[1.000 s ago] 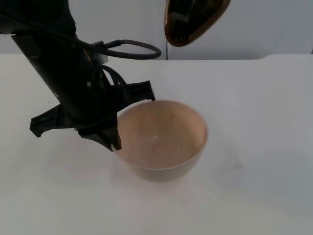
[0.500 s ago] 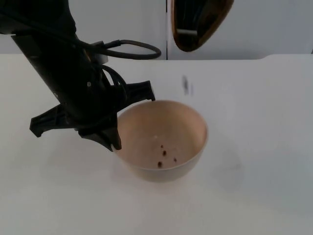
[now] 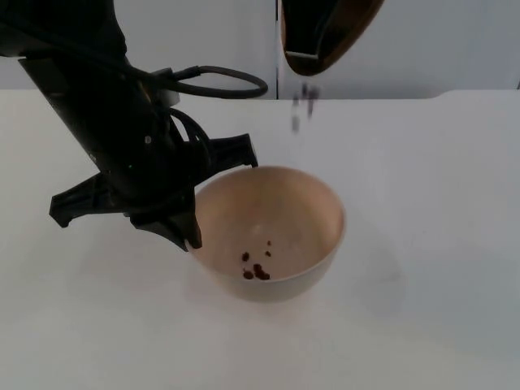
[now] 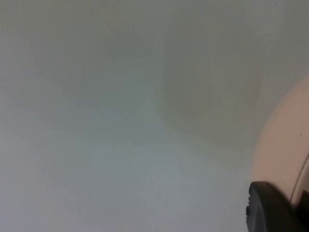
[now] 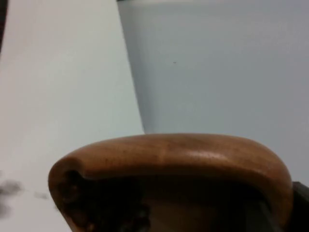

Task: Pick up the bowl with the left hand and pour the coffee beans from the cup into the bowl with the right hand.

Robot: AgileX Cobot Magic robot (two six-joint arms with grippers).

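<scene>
Left gripper (image 3: 192,199) clamps my bowl (image 3: 272,231) by its left rim, right gripper, fingers unclear, tips my cup (image 3: 325,32) above it, mouth down, coffee beans (image 3: 302,101) dropping straight below into the bowl.

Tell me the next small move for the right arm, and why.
Probably hold the tilt of the wooden cup a touch steeper above the bowl. Coffee beans are falling from its lip and only a few beans lie in the bowl, while more show dark inside the cup. The left gripper grips the bowl's rim.
</scene>
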